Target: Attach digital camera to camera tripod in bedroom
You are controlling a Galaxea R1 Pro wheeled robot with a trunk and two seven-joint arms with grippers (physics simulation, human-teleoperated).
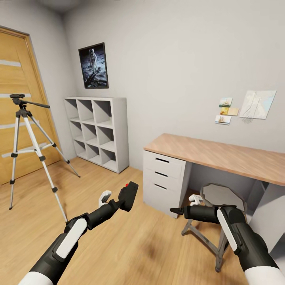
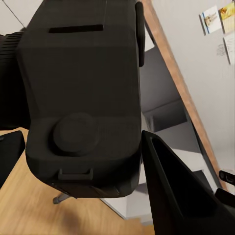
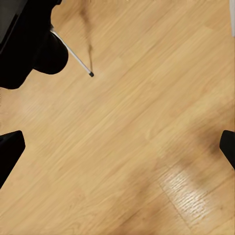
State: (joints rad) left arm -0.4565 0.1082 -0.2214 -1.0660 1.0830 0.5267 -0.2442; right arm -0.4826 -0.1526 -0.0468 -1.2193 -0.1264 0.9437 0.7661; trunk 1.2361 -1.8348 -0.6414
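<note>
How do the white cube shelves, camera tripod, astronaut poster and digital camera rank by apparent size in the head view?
1. camera tripod, tallest
2. white cube shelves, comparable, so unsure
3. astronaut poster
4. digital camera, smallest, though nearest, held by the left gripper

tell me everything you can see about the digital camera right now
The digital camera is a small black boxy body, matte like plastic, with a red dot on top. The left gripper holds it in the air above the wood floor, tilted, well short of the camera tripod. The left wrist view shows its underside close up: a slot, a round knob and a small latch.
</note>
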